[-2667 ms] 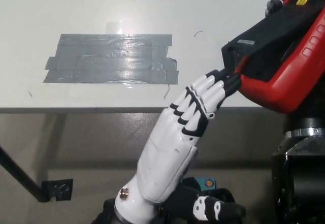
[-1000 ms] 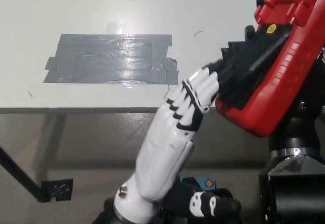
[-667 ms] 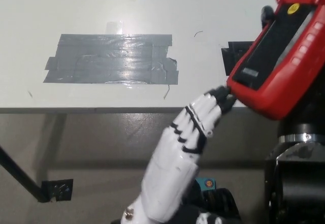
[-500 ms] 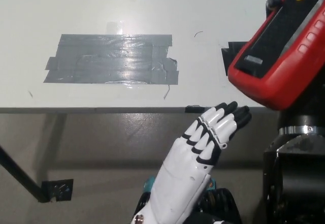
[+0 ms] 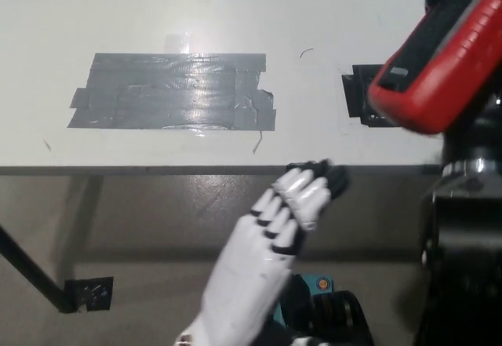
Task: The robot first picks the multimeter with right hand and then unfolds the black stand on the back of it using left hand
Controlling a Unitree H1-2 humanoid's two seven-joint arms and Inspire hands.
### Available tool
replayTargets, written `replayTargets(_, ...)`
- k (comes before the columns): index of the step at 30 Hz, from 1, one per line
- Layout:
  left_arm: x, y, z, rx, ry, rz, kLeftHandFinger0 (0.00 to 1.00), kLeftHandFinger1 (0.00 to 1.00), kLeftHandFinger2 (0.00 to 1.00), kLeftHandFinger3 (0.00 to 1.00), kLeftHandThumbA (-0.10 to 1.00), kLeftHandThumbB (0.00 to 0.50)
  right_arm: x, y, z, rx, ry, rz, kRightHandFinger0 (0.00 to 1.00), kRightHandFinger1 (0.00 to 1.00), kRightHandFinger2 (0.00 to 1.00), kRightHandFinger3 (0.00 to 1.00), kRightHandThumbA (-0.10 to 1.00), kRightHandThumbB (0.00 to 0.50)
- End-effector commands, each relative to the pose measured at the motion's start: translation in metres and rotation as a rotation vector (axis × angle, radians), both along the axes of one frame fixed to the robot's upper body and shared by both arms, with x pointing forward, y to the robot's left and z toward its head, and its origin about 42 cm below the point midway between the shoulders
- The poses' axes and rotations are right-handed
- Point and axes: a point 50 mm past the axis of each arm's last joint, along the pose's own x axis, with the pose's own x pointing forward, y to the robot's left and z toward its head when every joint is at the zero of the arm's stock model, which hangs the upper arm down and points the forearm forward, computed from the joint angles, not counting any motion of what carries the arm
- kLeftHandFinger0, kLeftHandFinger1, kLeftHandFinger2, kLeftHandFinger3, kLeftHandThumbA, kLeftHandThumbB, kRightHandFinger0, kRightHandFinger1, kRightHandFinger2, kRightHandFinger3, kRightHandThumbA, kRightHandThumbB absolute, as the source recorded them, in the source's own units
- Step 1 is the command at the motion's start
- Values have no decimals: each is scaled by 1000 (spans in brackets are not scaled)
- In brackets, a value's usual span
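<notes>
Right hand (image 5: 471, 138), grip unclear, held multimeter (image 5: 443, 56) w/ stand flat; left hand (image 5: 294, 205), fingers held together, was well clear of it.

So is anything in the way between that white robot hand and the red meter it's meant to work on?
Nothing visible. The left robot hand is low by the table edge, with only open space up to the meter, held high at the right.

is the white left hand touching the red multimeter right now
No, the left hand hangs below the table edge, with a clear gap between it and the multimeter held up at the upper right.
</notes>
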Motion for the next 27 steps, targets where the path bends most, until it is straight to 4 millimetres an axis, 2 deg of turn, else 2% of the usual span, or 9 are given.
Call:
replayTargets(1,-8,17,-5,-62,3,-1,1000,1000,1000,1000,1000,272,35,-17,9,-236,-98,-179,0,252,760,1000,-100,31)
replayTargets(6,-13,30,-23,-26,31,34,1000,1000,1000,1000,1000,246,96,-36,0,-768,-1,-501,0,230,741,845,-100,80)
replayTargets(8,-16,33,-27,-10,47,36,1000,1000,1000,1000,1000,240,116,-39,-2,-941,-32,-637,0,218,734,855,-100,85)
replayTargets(10,-22,38,-32,24,85,32,1000,1000,1000,1000,1000,248,141,-44,-5,-1101,-83,-749,0,137,540,762,-100,95)
replayTargets(11,-23,38,-33,37,88,34,1000,1000,1000,1000,1000,248,147,-45,-5,-1152,-83,-780,0,108,510,741,-100,99)
replayTargets(15,-30,39,-43,74,109,50,1000,1000,1000,1000,1000,241,179,-53,-9,-1334,-76,-865,0,121,573,702,-100,143)
replayTargets(18,-30,39,-46,77,109,50,1000,1000,1000,1000,1000,240,193,-53,-12,-1449,-52,-881,0,195,674,772,-100,149)
replayTargets(21,-31,40,-47,77,106,46,1000,1000,1000,1000,1000,237,205,-45,-17,-1532,-59,-895,0,194,670,755,-100,165)
replayTargets(27,-38,39,-51,74,127,29,1000,1000,1000,1000,1000,223,217,-33,-40,-1617,6,-890,0,203,686,758,-100,140)
